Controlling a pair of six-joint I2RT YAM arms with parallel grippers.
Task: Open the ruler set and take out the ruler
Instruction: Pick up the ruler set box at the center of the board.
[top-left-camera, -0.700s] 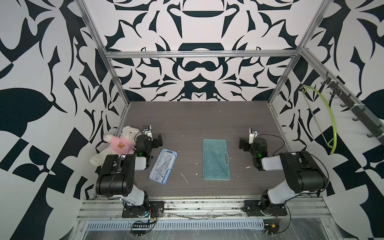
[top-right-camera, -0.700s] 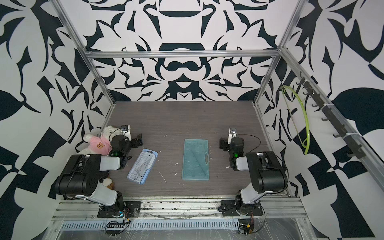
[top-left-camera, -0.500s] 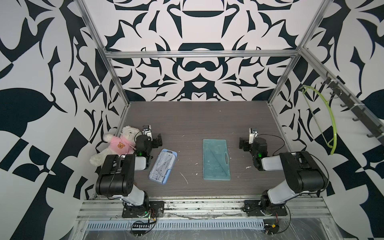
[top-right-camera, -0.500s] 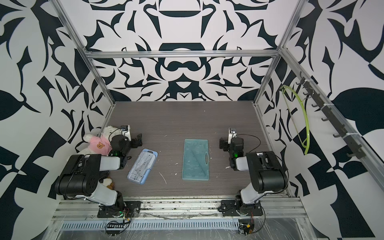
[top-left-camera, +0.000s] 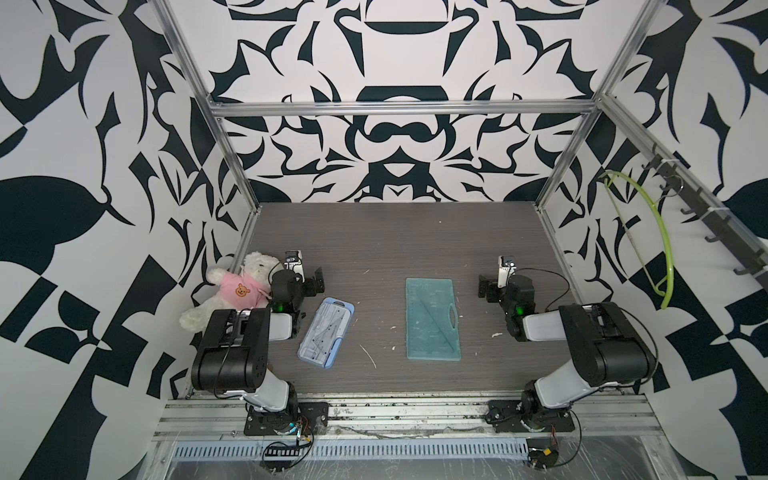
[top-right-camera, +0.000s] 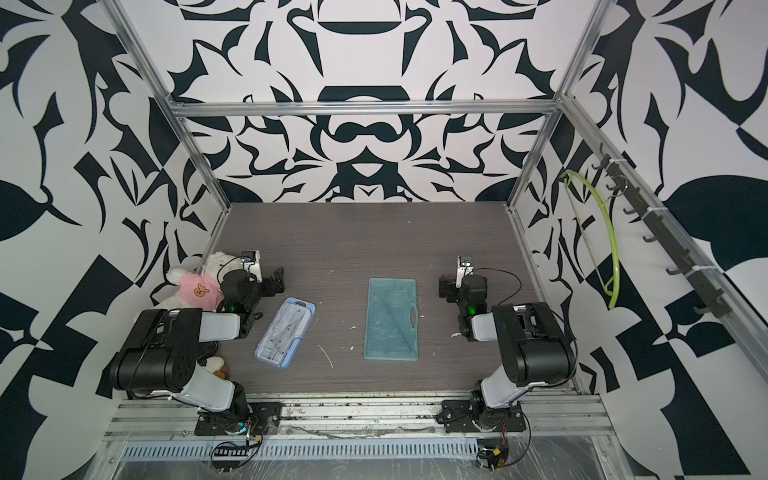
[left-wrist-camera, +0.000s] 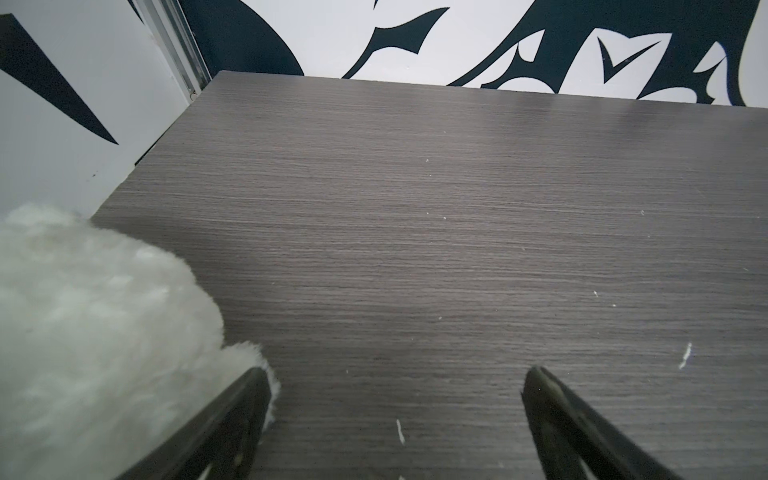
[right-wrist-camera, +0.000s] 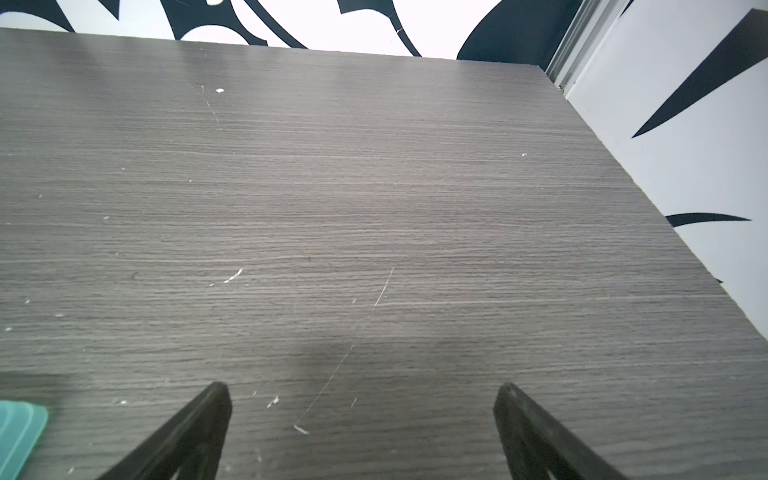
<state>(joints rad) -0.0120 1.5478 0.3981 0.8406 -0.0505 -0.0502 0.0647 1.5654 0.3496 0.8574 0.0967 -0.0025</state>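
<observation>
Nothing has shifted: left gripper (left-wrist-camera: 397, 374) and right gripper (right-wrist-camera: 361, 388) sit spread, empty, with blue case (top-left-camera: 326, 332) and teal case (top-left-camera: 432, 318) unopened.

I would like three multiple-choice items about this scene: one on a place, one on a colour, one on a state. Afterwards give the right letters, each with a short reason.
1. The blue case lies nearest to:
A. the left gripper
B. the right gripper
C. neither; it lies midway between them

2. The plush bear wears a shirt that is:
A. green
B. pink
C. blue

3. The grippers are:
A. both shut
B. left shut on the blue case, right open
C. both open and empty

Answers:
1 A, both top views show it on the left gripper's side.
2 B, the shirt shows pink in both top views.
3 C, each wrist view shows spread jaws over bare table.
</observation>
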